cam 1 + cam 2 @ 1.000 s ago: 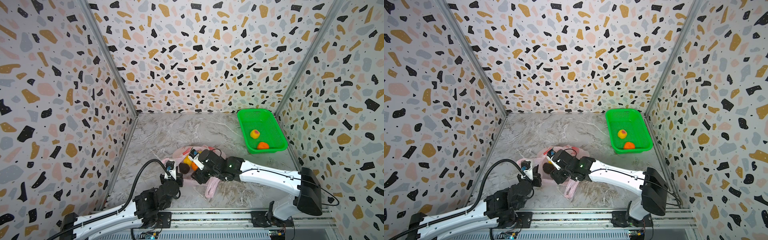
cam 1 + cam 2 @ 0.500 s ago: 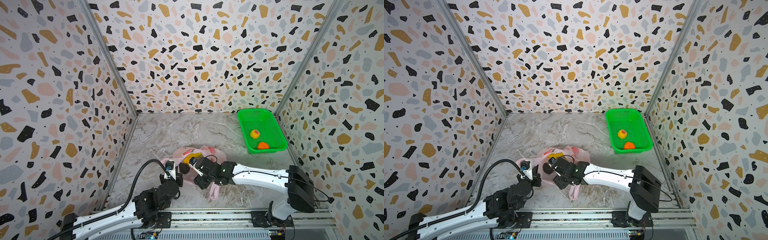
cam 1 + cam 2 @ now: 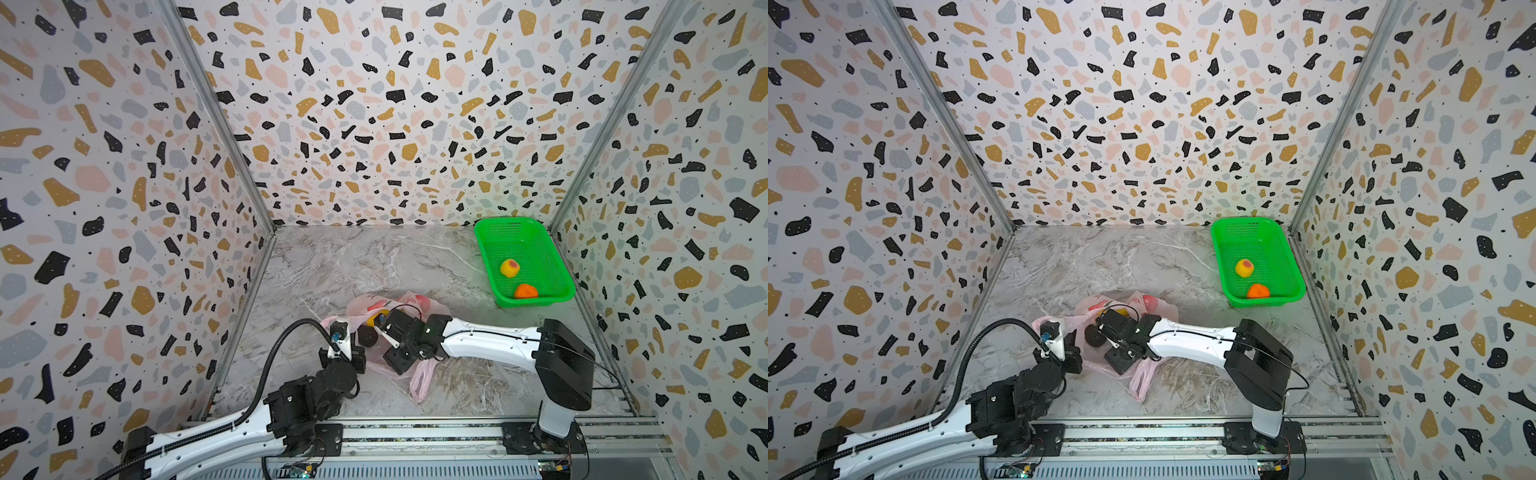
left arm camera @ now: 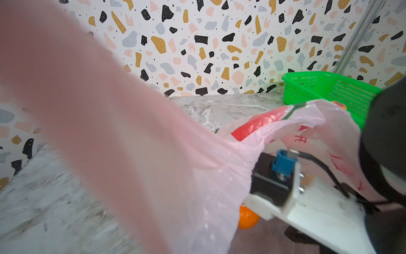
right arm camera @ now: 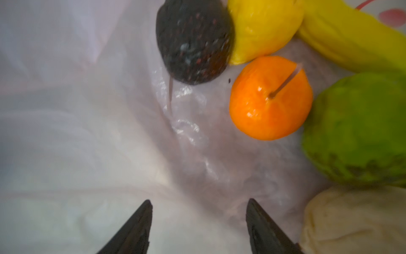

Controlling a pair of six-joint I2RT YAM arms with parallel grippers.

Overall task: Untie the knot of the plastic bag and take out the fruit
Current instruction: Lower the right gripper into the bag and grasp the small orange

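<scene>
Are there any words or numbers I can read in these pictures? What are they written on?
plastic bag: red print in the left wrist view, with one mark that looks a bit like "R". Folds hide the rest, so it cannot be read for sure.
green basket: no writing.
tangerine and the fruit around it: no stickers or labels.
Everywhere else: nothing readable.

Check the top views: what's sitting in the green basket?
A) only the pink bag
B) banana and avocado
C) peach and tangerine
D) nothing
C: in both top views the green mesh basket holds a yellow-red peach and an orange tangerine; the banana and avocado lie in the plastic bag, as the right wrist view shows.
</scene>
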